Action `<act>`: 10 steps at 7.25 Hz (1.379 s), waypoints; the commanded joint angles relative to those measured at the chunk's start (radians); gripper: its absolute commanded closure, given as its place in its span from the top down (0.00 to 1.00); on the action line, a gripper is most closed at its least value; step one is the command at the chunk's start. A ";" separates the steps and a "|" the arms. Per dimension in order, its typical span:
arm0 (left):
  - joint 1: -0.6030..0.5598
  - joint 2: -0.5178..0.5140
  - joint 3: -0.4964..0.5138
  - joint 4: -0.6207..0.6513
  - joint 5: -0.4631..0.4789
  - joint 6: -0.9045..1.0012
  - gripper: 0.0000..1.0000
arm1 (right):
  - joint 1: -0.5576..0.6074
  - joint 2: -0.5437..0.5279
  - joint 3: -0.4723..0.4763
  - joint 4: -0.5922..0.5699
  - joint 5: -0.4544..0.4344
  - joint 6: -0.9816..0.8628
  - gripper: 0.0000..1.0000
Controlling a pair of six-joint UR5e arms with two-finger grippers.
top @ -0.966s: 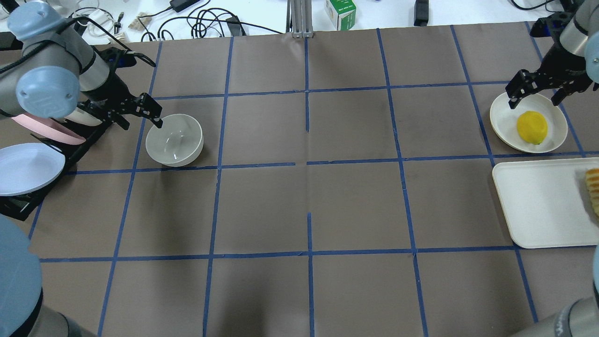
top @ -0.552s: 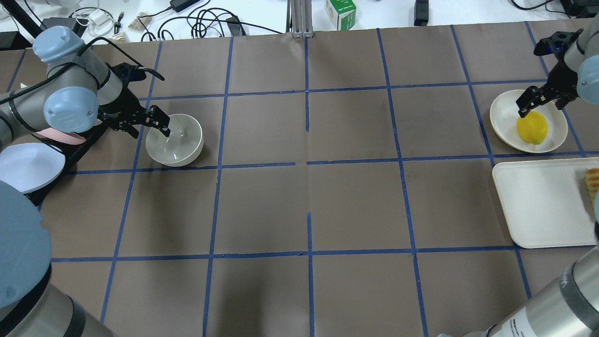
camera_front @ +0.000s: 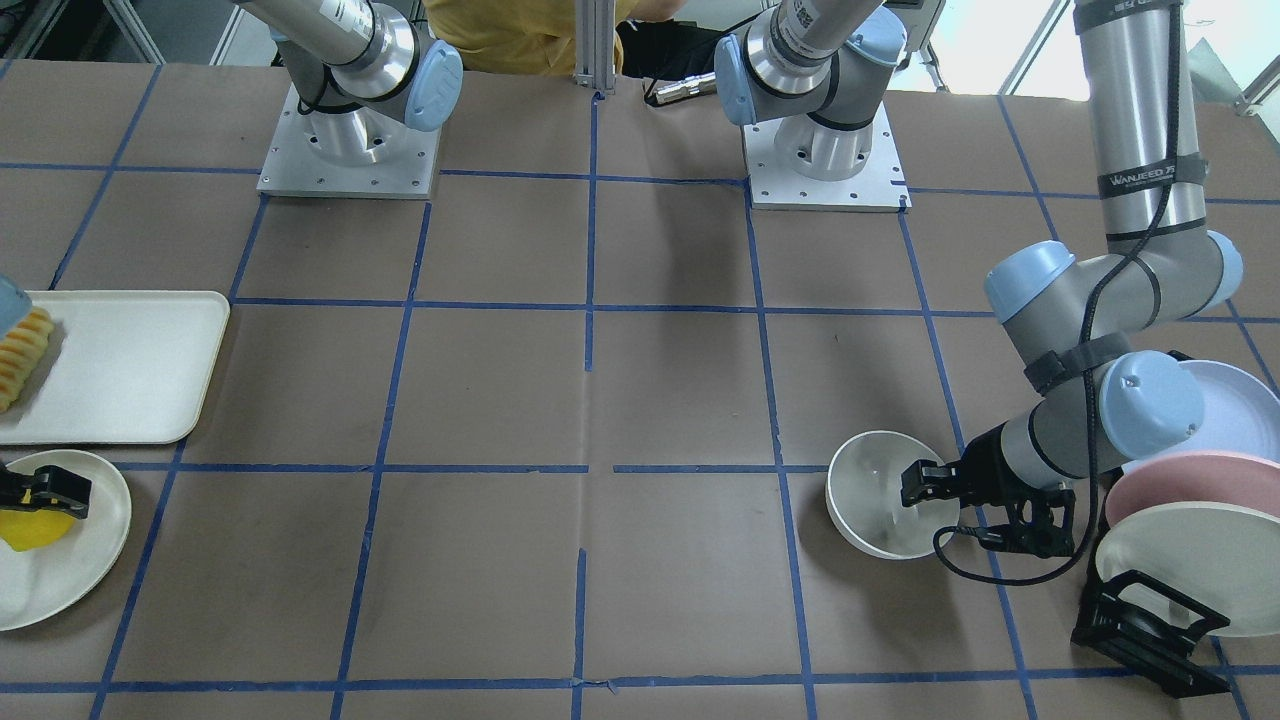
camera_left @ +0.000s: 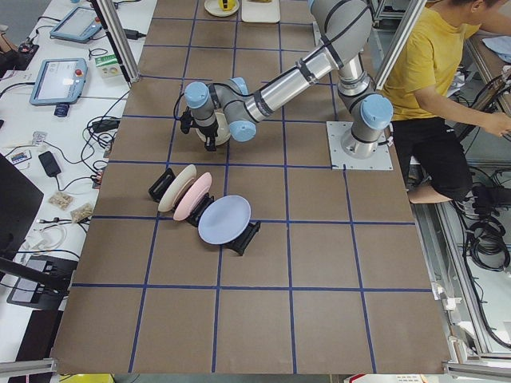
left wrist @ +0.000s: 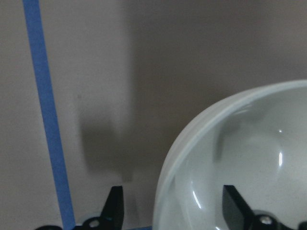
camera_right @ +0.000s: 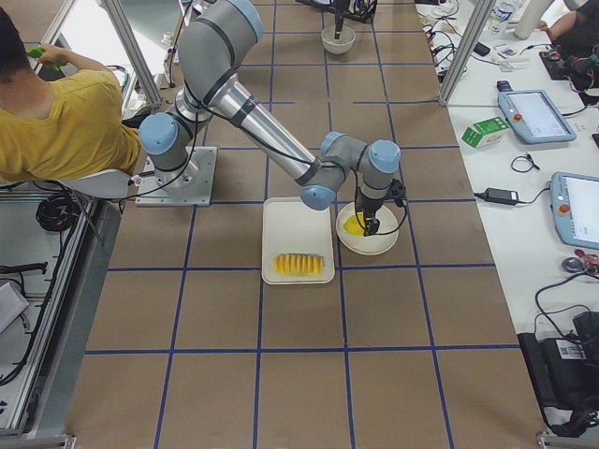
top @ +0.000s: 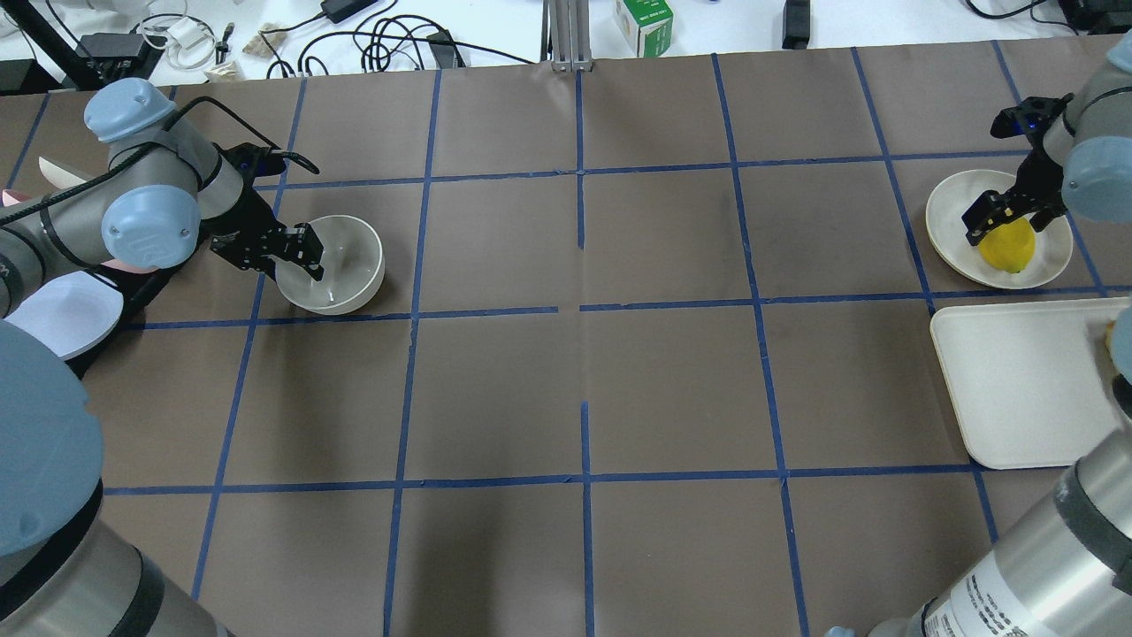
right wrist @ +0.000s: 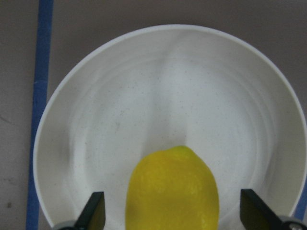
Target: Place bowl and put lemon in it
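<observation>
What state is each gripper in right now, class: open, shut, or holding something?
Left gripper: open, straddling the rim of the bowl, not clamped.
Right gripper: open around the lemon, not touching it.

**Legible markings: one item**
My left arm (camera_front: 1135,100) carries a black band (camera_front: 1143,182) around its upright silver tube, seen in the front-facing view. White capitals on the band read "WANJEED", followed by further characters too small to resolve. In the overhead view, my right arm (top: 1044,566) bears a white label (top: 975,604) with dark print at the lower edge of the frame; this print is too small to read. The green-and-white carton (top: 644,25) beyond the far edge of the table (top: 584,354) shows printed marks, none legible. The tablet screen (camera_right: 535,114) near that carton in the right-side view is too blurred to read.
</observation>
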 commanded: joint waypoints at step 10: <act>-0.498 0.059 0.029 -0.004 -0.100 -0.572 0.00 | 0.240 -0.334 -0.012 0.353 0.071 0.495 0.00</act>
